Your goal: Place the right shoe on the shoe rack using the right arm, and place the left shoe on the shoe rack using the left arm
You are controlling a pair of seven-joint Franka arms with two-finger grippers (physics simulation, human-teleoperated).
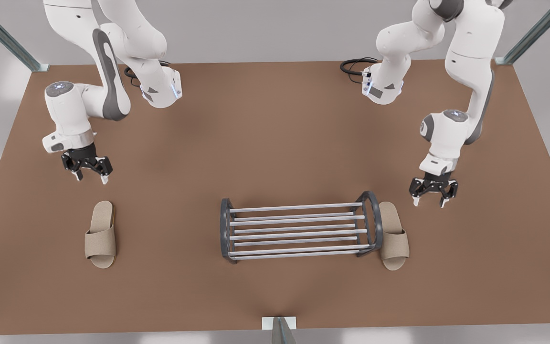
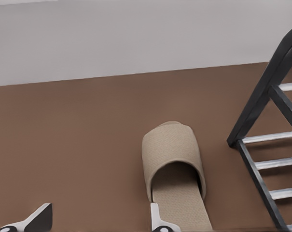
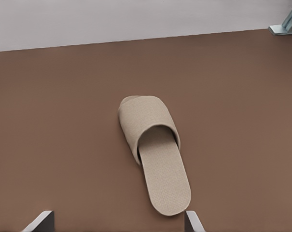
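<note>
Beige left shoe (image 2: 172, 159) beside shoe rack (image 1: 299, 231), left gripper (image 1: 433, 195) open above

Two alike arms show in the front view, one at the upper left (image 1: 108, 71) and one at the upper right (image 1: 451, 71) of the frame. Each is built of glossy white rounded shells with dark grey joint covers and a grey cap dotted with small lights on its bent joint. A long grey band runs down one link of each. The flanged bases carry small grey triangle marks and a thin blue light strip, and black cables loop behind them. Each wrist ends in a white block with a small black two-finger gripper, left-hand one (image 1: 87, 176) and right-hand one (image 1: 430, 200); the fingertips look white or pale grey, though the shade is hard to judge.
</note>
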